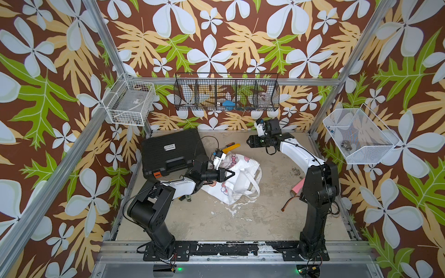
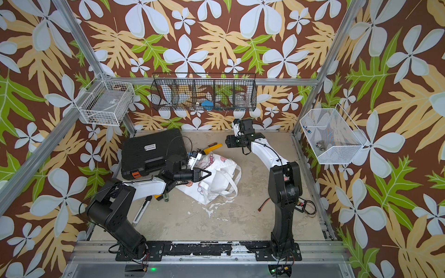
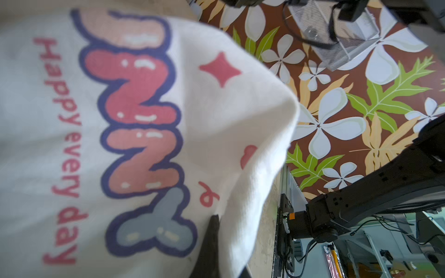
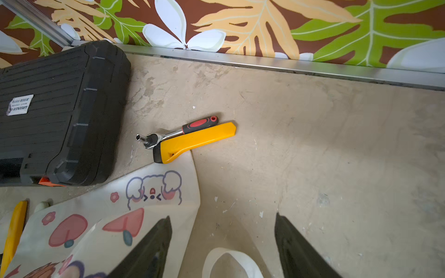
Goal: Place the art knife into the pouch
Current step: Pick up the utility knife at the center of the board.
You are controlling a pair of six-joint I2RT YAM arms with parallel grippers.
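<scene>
Bare counter (image 1: 277,168) is lying open to the right of the pouch (image 1: 243,178) and along the near edge. A black case (image 1: 171,151) is blocking the far left. A ratchet (image 4: 178,131) is lying against the far side of the yellow knife (image 4: 195,140), and the pouch edge is touching its near end.

Two blk-and-white arms on blk base plates (image 1: 185,251).
Left arm (image 1: 150,213) & right arm (image 1: 317,190): blk lower links w/ small holes, white forearm shells, thin blk cables looped outside. Left gripper (image 1: 232,174) & right gripper (image 1: 249,142): blk, tapered jaws. Green LEDs (image 1: 179,268) by the bases.
</scene>
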